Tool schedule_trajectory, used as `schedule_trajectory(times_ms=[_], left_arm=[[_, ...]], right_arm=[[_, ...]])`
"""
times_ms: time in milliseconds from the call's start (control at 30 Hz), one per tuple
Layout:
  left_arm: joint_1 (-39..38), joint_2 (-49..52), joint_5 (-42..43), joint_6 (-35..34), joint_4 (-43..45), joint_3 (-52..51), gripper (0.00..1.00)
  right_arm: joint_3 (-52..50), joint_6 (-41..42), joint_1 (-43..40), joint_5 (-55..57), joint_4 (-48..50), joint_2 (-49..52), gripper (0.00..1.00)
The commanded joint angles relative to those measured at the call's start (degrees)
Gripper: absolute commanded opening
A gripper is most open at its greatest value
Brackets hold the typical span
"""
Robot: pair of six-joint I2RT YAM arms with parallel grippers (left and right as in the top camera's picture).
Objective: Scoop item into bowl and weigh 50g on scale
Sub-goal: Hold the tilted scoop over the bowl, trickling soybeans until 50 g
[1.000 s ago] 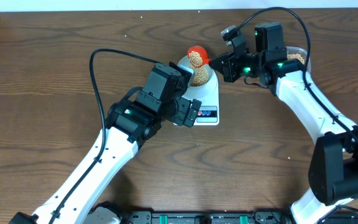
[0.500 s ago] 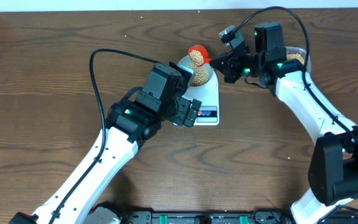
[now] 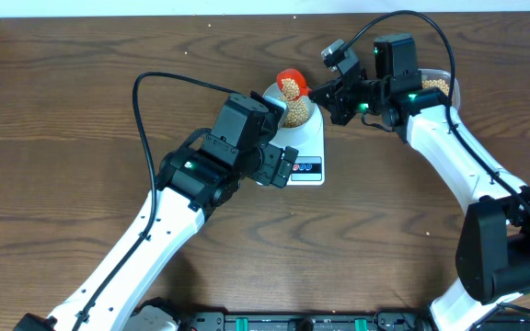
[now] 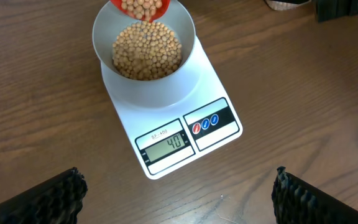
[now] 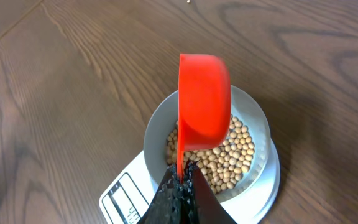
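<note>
rt wrist has turned slightly since 1 s ago in the overhead view, and the red scoop now shows more beans over the bowl rim. l arm looks unchanged.

- far left: bare wood table.
- l gripper: jaws spread wide, nothing btwn them. it hovers just below the scale in the wrist view, fingers at lower left and lower right corners.
- scale: centre of frame, flat on table, set at an angle. display reads 40, button panel just right of it.
- bowl: sits on the scale platform, upper centre, holding a mound of beans.
- scoop: tipped on its side over the bowl's upper rim, mouth toward the bowl, some beans in it.
- rt gripper: jaws pressed together, pinching the scoop handle. it sits right of the bowl.
- clear container: upper right, partly hidden behind rt arm, beans inside.
</note>
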Motion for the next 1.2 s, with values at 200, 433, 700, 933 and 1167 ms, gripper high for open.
schedule_trajectory(times_ms=[200, 433, 700, 933, 1167], left_arm=[[0.26, 0.15, -0.50, -0.26, -0.17, 0.22, 0.98], [0.26, 0.15, -0.50, -0.26, -0.17, 0.22, 0.98], [0.26, 0.15, -0.50, -0.26, -0.17, 0.22, 0.98], [0.26, 0.15, -0.50, -0.28, -0.15, 0.22, 0.98], [0.26, 0.15, -0.50, -0.26, -0.15, 0.22, 0.98]], right_arm=[[0.52, -0.96, 0.26, -0.15, -0.09, -1.44, 0.01], [0.52, -3.48, 0.28, -0.15, -0.31, -1.44, 0.01], [0.52, -9.27, 0.28, -0.17, -1.64, -1.44, 0.01], [0.52, -9.92, 0.28, -0.15, -1.73, -1.44, 0.01], [0.52, -13.09, 0.28, -0.15, -1.73, -1.44, 0.01]])
